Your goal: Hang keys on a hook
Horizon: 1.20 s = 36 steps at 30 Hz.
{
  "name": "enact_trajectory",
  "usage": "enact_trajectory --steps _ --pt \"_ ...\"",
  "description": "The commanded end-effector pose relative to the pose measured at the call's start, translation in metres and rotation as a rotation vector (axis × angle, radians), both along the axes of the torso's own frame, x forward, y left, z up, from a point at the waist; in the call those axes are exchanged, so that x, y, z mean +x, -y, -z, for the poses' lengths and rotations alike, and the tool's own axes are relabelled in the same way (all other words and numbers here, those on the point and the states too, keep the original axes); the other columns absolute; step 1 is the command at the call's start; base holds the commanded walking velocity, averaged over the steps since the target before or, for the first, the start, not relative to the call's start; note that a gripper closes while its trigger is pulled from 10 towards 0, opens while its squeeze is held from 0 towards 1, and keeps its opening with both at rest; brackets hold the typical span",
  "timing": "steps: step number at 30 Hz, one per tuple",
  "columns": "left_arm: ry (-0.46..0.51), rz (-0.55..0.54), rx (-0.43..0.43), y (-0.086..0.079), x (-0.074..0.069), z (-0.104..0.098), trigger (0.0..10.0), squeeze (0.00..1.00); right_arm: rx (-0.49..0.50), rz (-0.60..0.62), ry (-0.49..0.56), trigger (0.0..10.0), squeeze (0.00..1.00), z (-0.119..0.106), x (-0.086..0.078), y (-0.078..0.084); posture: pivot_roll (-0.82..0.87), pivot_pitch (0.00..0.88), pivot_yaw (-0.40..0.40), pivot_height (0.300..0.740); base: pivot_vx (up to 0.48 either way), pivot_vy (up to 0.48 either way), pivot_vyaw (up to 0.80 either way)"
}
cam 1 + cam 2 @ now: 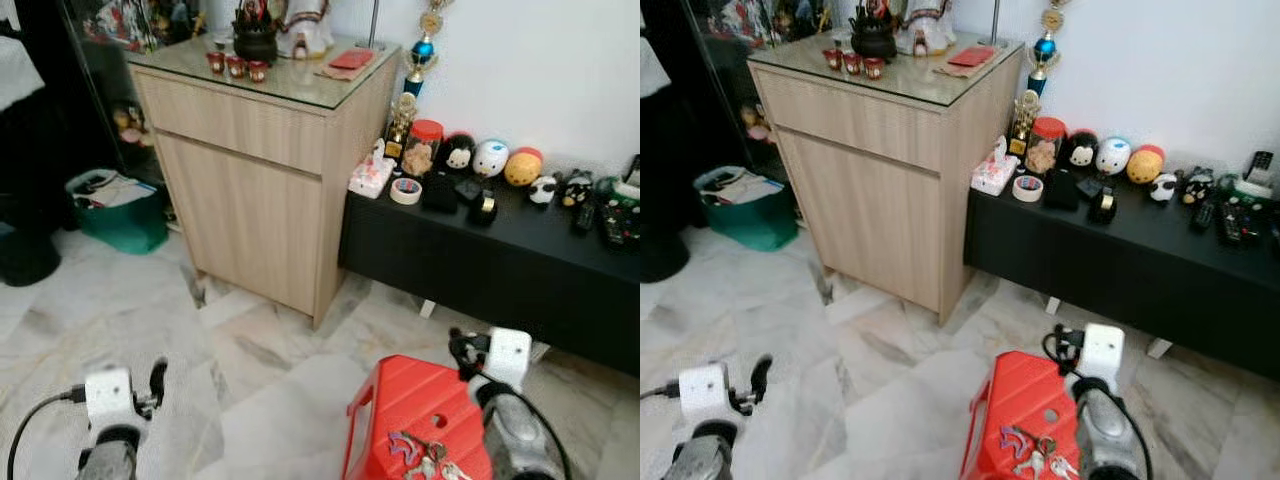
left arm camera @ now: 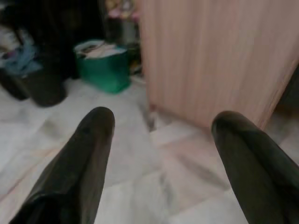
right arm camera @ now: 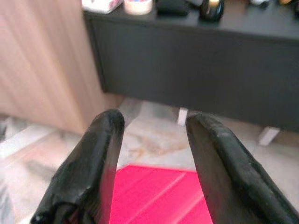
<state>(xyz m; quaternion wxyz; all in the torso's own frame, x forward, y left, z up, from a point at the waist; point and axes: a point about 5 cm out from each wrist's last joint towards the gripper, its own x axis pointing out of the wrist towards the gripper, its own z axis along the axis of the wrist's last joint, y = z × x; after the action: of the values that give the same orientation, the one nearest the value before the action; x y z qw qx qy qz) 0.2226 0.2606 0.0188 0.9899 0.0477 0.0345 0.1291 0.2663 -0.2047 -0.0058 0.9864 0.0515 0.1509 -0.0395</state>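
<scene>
Two grippers sit low in the head views, both with fingers spread and nothing between them. The left gripper (image 2: 159, 140) hangs over bare marble floor (image 1: 150, 320) at about 7 o'clock, fingers wide apart, with open tile running ahead to the foot of the wooden cabinet (image 1: 260, 190). The right gripper (image 3: 154, 140) is at 5 o'clock, fingers parted a bit narrower, poised above the far edge of the red stool (image 1: 410, 410).

The keys (image 1: 415, 452) lie on the stool's top near its close edge, just beside the right arm: a small bunch of silvery metal keys with a bluish loop and a reddish tag, spread flat on the glossy plastic beside a round hole in the seat.

Past the stool at 1 o'clock runs the low black counter (image 1: 500, 270), matte and straight-edged, carrying round plush toys, a tape roll and remotes. The cabinet is pale wood grain with a glass top. A green bin (image 1: 120, 210) sits at 10 o'clock against the dark shelving.
</scene>
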Motion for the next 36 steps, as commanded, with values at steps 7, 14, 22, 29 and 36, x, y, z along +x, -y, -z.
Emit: enact_trajectory --steps 7,14,22,29,36 --pt "0.132 0.057 0.006 0.022 -0.014 -0.027 10.0 0.00 -0.023 -0.016 0.115 10.0 0.00 -0.012 -0.006 0.001 0.09 0.000 -0.092 0.740 0.000 0.000 0.00" --pt "0.106 0.168 0.030 0.036 -0.012 -0.032 10.0 0.00 -0.023 -0.007 0.105 10.0 0.00 -0.007 -0.014 0.001 0.09 0.000 -0.072 0.740 0.000 0.000 0.00" --pt "0.088 0.182 0.031 0.033 -0.007 -0.045 10.0 0.00 -0.040 -0.002 0.105 10.0 0.00 -0.013 -0.011 -0.001 0.09 0.000 -0.047 0.740 0.000 0.000 0.00" --pt "0.085 0.198 0.036 0.034 -0.003 -0.049 10.0 0.00 -0.006 0.012 0.154 10.0 0.00 -0.020 -0.005 -0.010 0.07 0.000 -0.027 0.740 0.000 0.000 0.00" --pt "0.083 0.213 0.041 0.034 0.002 -0.054 10.0 0.00 -0.007 0.002 0.173 10.0 0.00 -0.027 -0.001 -0.016 0.07 0.000 -0.018 0.740 0.000 0.000 0.00"
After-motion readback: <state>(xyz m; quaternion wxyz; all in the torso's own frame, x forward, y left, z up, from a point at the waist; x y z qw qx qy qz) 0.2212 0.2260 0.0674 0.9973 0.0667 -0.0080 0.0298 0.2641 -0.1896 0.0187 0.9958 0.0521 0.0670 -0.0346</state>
